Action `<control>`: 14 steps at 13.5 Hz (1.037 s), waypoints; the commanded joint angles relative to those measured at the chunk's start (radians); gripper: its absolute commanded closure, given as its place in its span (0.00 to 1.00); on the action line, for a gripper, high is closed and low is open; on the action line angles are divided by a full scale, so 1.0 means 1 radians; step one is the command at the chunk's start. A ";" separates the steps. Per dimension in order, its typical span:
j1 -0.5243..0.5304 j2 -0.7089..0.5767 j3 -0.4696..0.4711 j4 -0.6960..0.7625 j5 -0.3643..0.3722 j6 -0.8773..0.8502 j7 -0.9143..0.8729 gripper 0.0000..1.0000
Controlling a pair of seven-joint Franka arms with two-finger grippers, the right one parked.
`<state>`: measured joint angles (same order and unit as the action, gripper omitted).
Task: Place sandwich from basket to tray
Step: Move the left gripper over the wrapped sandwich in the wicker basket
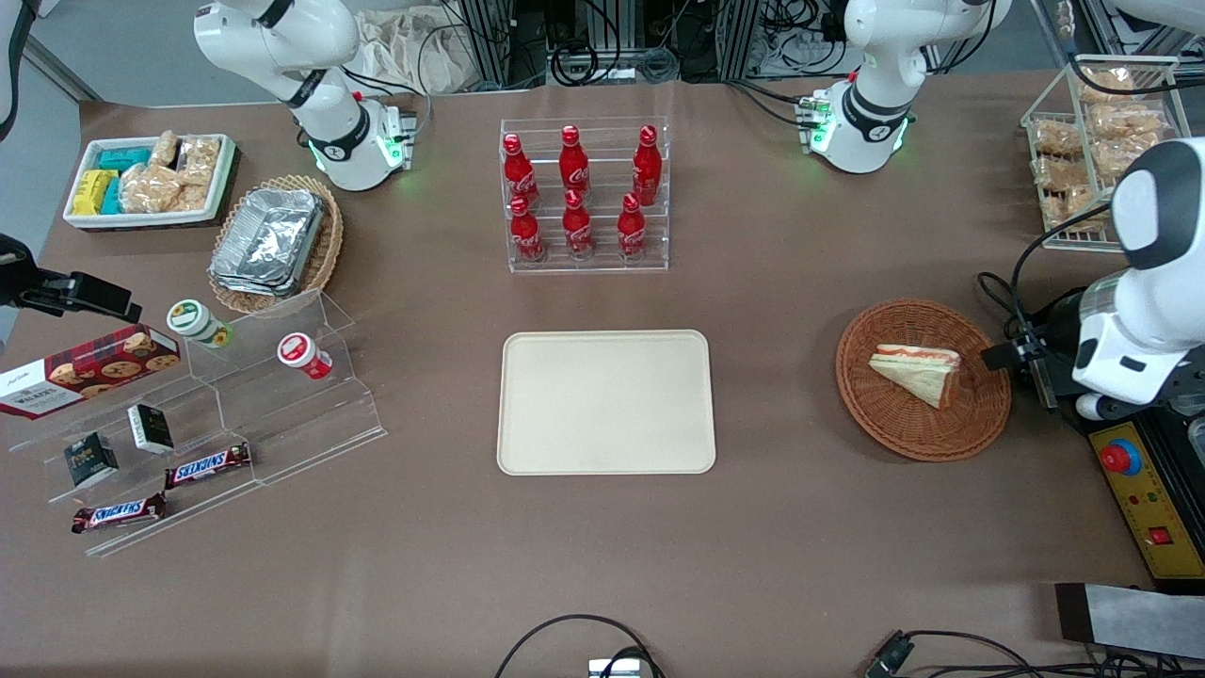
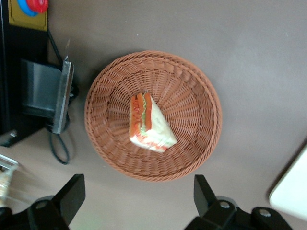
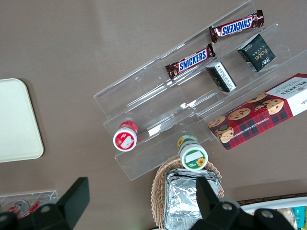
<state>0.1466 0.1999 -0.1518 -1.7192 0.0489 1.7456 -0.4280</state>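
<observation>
We see the cream tray (image 1: pixel 606 402) lying bare near mid-table, brown tabletop open around every edge. Toward the working arm's end, the sandwich (image 2: pixel 148 123) rests inside the round wicker basket (image 2: pixel 108 84). Our gripper (image 2: pixel 139 199) hangs above the basket's rim, jaws spread wide, holding nothing.

"SNICKERS" is printed on two chocolate bars (image 3: pixel 236 27) (image 3: pixel 191 61); "WALKERS" is read on the red tartan cookie box (image 3: pixel 261 111); "Face" is seen on a small dark box (image 3: pixel 258 52).
</observation>
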 commanded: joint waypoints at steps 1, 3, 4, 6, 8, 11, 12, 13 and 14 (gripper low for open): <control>0.002 -0.056 -0.002 -0.164 0.016 0.162 -0.089 0.00; 0.010 -0.053 0.004 -0.250 0.005 0.242 -0.089 0.00; 0.010 -0.045 0.005 -0.282 0.000 0.285 -0.089 0.00; 0.028 -0.039 0.011 -0.359 -0.001 0.412 -0.090 0.00; 0.037 -0.027 0.011 -0.398 -0.003 0.486 -0.090 0.00; 0.057 -0.011 0.011 -0.447 -0.003 0.575 -0.090 0.00; 0.059 -0.010 0.011 -0.453 -0.004 0.583 -0.090 0.00; 0.061 -0.001 0.011 -0.459 -0.014 0.586 -0.090 0.00; 0.061 0.001 0.011 -0.465 -0.020 0.594 -0.090 0.00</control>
<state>0.2005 0.2043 -0.1348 -2.1609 0.0409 2.3078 -0.5058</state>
